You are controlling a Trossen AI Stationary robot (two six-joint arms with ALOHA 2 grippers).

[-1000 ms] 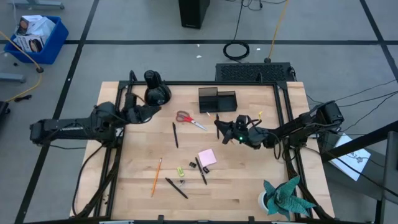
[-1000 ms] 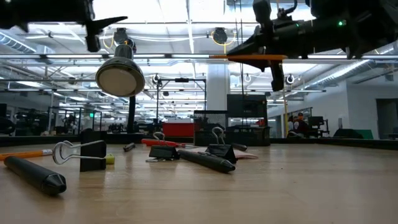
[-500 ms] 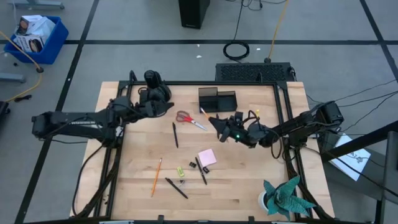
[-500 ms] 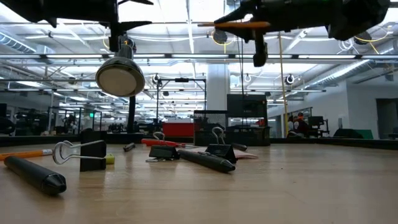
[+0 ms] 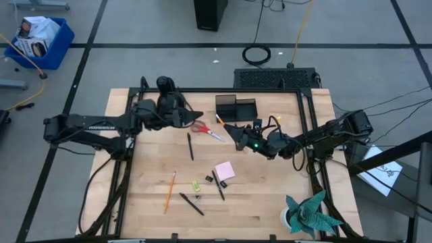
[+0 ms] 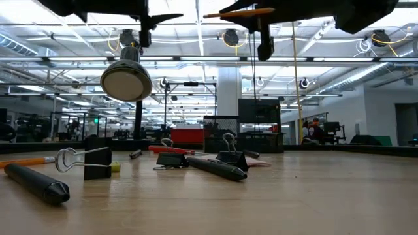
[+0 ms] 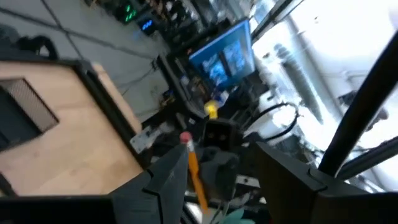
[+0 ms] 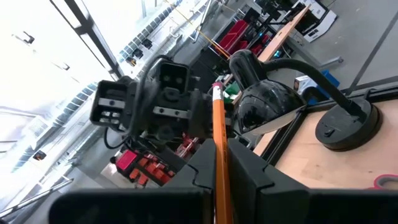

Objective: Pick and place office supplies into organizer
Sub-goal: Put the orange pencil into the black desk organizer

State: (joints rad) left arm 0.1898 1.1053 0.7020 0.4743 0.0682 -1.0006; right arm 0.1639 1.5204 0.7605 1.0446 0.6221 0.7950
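Observation:
My right gripper (image 5: 233,129) hangs high over the table's middle, just in front of the black organizer (image 5: 236,108), and is shut on an orange pencil (image 8: 218,118). My left gripper (image 5: 194,121) is open and holds nothing. It hovers above the red-handled scissors (image 5: 206,131) and faces the pencil's eraser end a short way off. On the table lie black pens (image 5: 190,146), a second pencil (image 5: 169,192), a pink sticky-note pad (image 5: 225,170) and black binder clips (image 6: 85,162). My right gripper pinches the orange pencil's shaft (image 8: 219,157) between its two fingers. The fingers come level from the table's right and lie along the pencil. The eraser end (image 8: 217,91) sticks out ahead toward my left gripper. The pencil is lifted clear, nearly level.
A black desk lamp (image 5: 169,100) stands at the far left, close behind my left arm. A teal paper plant (image 5: 309,213) stands at the near right corner. The near half of the table holds the loose supplies; bare wood (image 5: 270,182) lies at the right.
My left gripper has travelled toward the table's right and a little up, closing on the right gripper, and has stayed open. My right gripper has risen with the pencil and tipped its front upward. The pencil stays in the hold, clear of the table.

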